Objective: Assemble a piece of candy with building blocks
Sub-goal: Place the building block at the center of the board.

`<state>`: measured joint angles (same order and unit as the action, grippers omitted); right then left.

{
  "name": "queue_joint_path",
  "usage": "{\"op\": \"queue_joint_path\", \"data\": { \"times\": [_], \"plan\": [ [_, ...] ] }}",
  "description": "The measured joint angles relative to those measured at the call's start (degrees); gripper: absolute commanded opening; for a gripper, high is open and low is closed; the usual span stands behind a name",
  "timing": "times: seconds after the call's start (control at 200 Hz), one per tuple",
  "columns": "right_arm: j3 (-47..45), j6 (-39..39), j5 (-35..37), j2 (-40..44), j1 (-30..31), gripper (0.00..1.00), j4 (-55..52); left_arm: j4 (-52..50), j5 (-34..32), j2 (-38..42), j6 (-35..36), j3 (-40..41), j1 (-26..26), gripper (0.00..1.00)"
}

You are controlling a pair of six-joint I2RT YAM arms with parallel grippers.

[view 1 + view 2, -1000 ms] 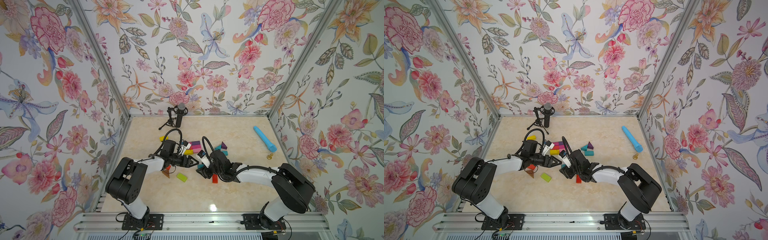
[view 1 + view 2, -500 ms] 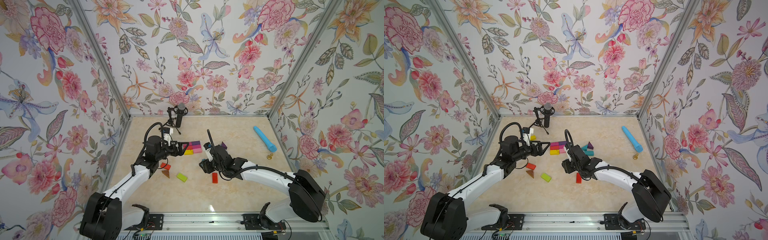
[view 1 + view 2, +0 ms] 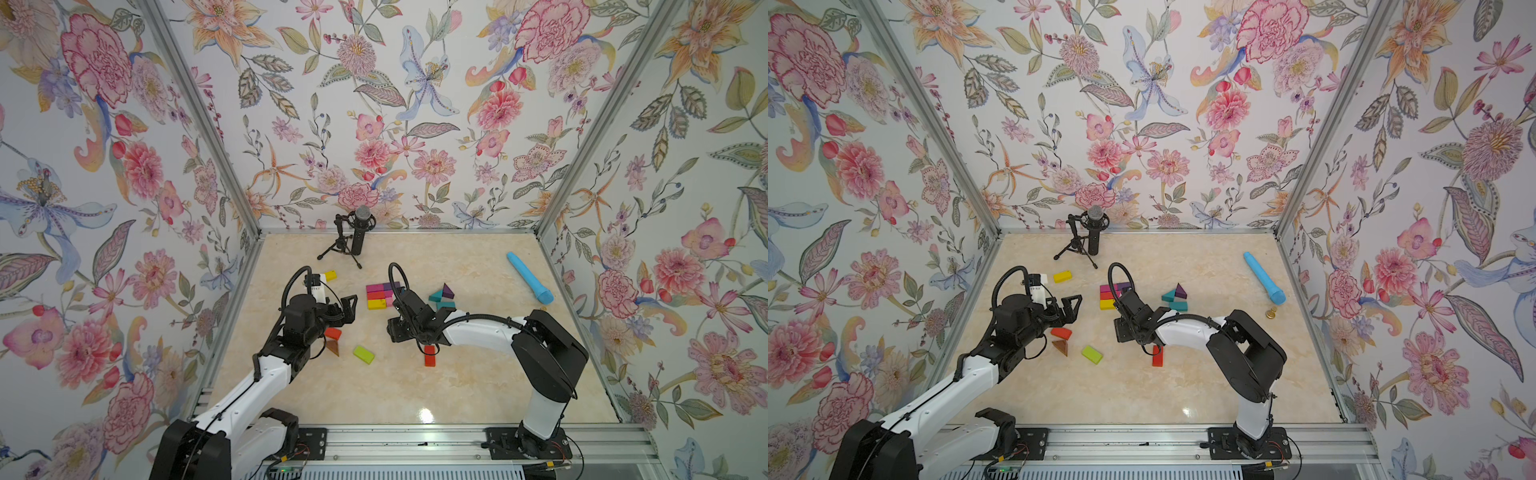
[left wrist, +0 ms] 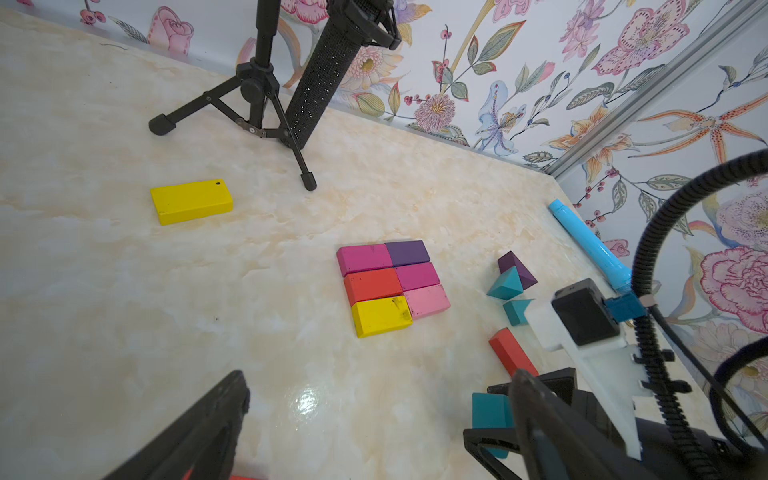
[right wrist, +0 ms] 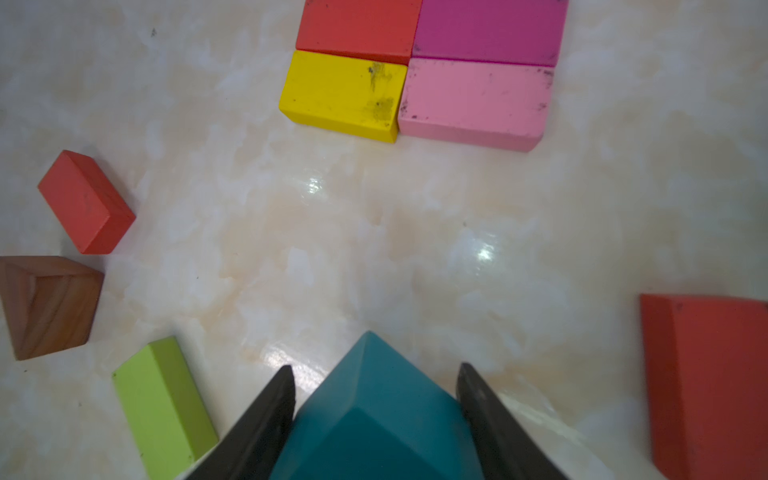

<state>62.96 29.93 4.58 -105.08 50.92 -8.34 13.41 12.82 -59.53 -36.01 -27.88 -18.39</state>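
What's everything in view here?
brick grid: 6, magenta, purple, red, yellow, pink, mid-table
yellow brick: 1, yellow, back left
red bricks: 2, red, one left, one right
green brick: 1, green, front centre
brown triangle: 1, brown, beside red brick
loose triangles: 3, teal and purple, right of grid
stick: 1, light blue, right wall
microphone: 1, black, back
small gold object: 1, gold, near stick
left hand: 1, black, open
right hand: 1, black, gripping teal triangle

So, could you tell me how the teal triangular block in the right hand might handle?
The teal triangular block looks rigid, probably painted wood. Its sloped faces might slip in the right hand. Flat-faced, it shouldn't roll.
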Motion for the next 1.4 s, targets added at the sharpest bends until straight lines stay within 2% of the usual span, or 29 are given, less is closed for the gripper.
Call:
{"op": "queue_joint_path", "data": {
  "times": [0.465, 0.886, 1.261, 1.401],
  "plan": [
    [9.55, 1.97, 1.16, -9.38, -0.33, 0.49, -2.21, 2.86, -1.11, 0.26, -0.07, 3.28, 0.00, 0.99],
    [12.00, 1.90, 3.52, -10.25, -0.42, 0.57, -7.10, 5.20, -1.36, 0.09, -0.11, 3.87, 0.00, 0.99],
    [14.01, 2.05, 4.74, -11.23, -0.09, 0.77, -9.92, 6.01, -1.77, 1.31, -0.94, 6.27, 0.00, 0.99],
    [14.60, 2.10, 5.14, -11.56, 0.28, 0.81, -10.38, 6.43, -1.73, 1.42, -1.09, 6.27, 0.00, 0.99]
  ]
}}
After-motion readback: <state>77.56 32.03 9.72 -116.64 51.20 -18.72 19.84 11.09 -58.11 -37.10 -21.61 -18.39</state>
